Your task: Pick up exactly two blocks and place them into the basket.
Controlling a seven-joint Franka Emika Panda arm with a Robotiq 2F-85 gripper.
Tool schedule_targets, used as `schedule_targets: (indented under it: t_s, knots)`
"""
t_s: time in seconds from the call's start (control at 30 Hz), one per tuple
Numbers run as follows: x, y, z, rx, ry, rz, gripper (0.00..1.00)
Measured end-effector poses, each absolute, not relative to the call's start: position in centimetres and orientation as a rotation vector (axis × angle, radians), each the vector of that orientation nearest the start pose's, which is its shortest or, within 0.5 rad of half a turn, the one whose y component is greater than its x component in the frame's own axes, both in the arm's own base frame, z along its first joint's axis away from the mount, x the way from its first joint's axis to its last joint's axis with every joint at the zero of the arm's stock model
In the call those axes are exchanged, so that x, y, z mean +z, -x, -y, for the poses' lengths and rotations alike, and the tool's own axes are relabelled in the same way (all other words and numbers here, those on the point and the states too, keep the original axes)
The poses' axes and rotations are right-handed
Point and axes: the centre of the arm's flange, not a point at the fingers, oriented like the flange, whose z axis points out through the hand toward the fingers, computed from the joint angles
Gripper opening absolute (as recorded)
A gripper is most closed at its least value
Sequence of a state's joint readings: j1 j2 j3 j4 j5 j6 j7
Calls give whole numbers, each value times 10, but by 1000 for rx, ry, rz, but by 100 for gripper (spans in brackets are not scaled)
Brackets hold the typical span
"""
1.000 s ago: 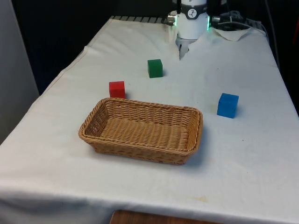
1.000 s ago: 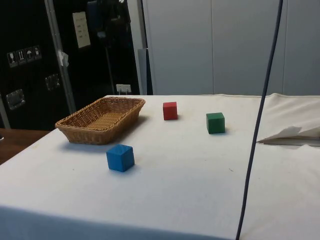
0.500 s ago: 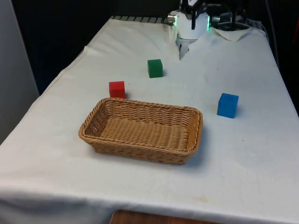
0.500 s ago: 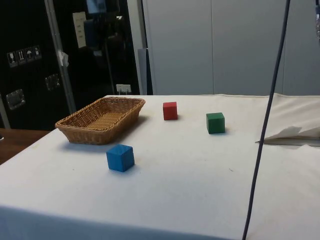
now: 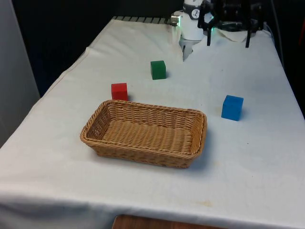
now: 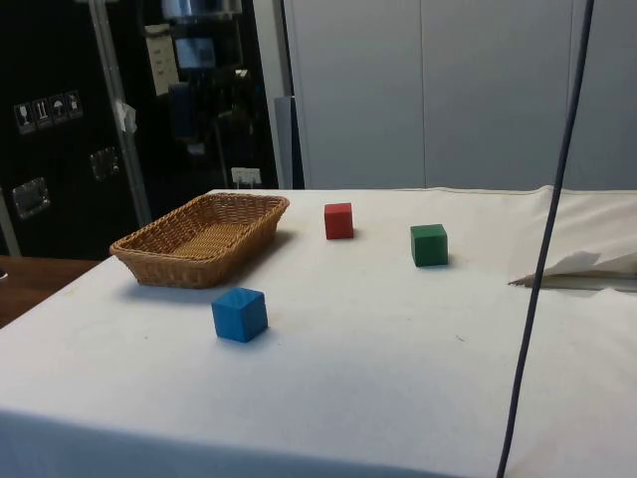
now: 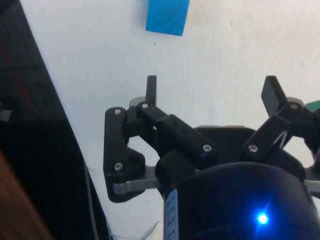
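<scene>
A white cloth covers the bench [image 5: 248,181], with black curtains across the top of the front view. My gripper [image 5: 228,33] hangs at the upper right of that frame, above the far end of the cloth, fingers [image 7: 151,89] spread wide and holding nothing; I judge it is poised there to come down on a first block. The oblong woven wicker basket [image 5: 93,135] sits at lower centre with nothing in it. All three cubes rest on the cloth, well apart: the small red wooden cube [image 5: 119,90] just beyond the basket's far left corner, the green cube [image 5: 157,69] further up, the blue cube [image 5: 232,107] at centre right.
</scene>
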State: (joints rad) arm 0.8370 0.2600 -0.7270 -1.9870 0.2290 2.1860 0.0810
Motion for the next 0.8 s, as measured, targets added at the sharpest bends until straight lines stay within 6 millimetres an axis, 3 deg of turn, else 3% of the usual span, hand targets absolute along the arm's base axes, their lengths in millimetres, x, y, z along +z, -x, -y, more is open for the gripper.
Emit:
schedule_targets:
  t_s: [0.8]
  knots:
    - [288, -574, -125, -75, 3146, -255, 100]
